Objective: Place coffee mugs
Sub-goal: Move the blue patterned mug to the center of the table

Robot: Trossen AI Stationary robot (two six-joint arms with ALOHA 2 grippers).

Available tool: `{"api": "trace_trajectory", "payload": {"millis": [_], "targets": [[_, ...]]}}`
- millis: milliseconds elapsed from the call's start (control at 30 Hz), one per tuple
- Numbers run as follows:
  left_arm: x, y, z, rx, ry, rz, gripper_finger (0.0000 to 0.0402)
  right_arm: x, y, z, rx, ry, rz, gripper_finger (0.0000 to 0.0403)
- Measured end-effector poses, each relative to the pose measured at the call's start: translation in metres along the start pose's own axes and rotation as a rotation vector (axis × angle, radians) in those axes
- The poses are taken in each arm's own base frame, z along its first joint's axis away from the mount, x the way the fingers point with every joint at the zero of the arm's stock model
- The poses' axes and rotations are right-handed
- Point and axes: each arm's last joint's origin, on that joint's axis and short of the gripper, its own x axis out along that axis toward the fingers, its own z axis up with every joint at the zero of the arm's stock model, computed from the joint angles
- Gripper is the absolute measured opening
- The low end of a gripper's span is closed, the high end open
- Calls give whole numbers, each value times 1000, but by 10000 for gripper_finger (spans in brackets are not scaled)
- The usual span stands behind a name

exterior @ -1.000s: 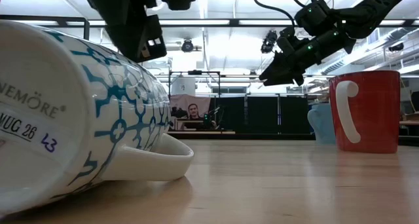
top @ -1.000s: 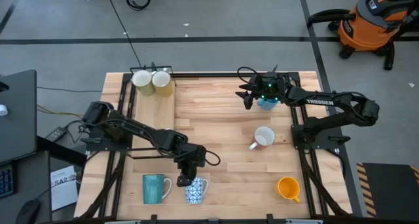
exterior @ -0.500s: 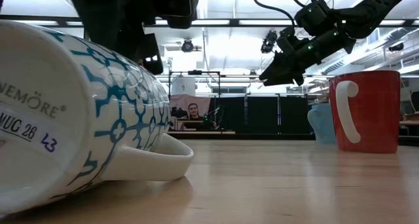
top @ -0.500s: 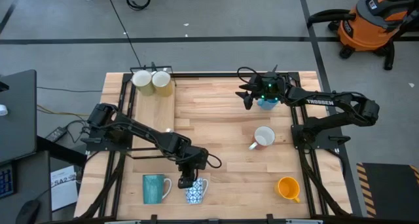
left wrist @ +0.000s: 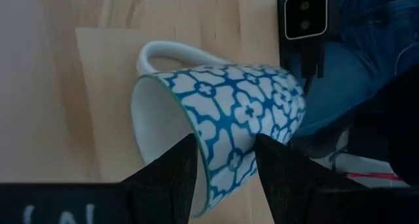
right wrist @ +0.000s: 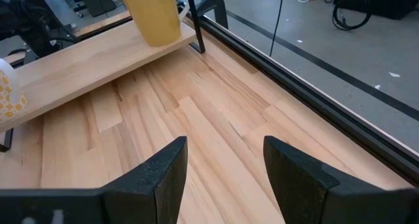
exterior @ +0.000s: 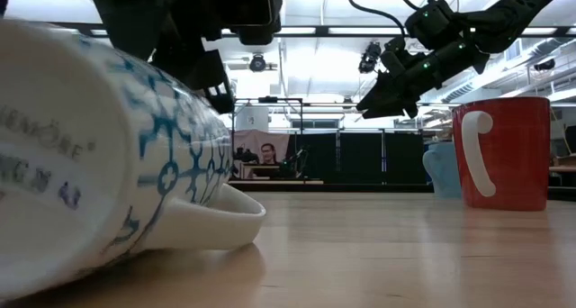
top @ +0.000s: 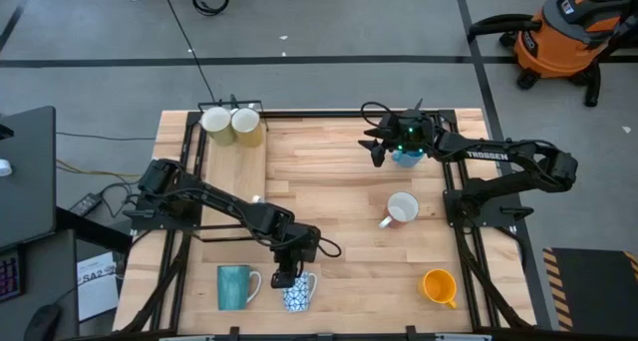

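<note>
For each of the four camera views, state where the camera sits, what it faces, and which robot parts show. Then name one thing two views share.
High: overhead, looking down on the table; both arms show.
Low: table height, facing the room; the arms hang above.
Left wrist: on the left arm, facing the patterned mug; left end effector open.
Right wrist: facing bare boards and the yellow mug; right end effector open.
Shared: the patterned mug, in high and left wrist.

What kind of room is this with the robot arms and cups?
Probably a robot lab or workshop. Two arms work over a wooden table with mugs on it, an orange shop vacuum sits on the taped concrete floor, and long ceiling lights run over the room behind.
</note>
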Motion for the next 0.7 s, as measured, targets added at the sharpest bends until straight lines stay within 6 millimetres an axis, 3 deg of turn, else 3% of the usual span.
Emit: {"api": "trace_trajectory", "payload": {"millis": [433, 700], "targets": [[-1, 1, 2, 80, -24, 10, 157, 0, 0, -1, -2, 12, -1, 207], [-1, 1, 3, 86, -26, 2, 110, 0, 0, -1, -2, 12, -2, 207]]}}
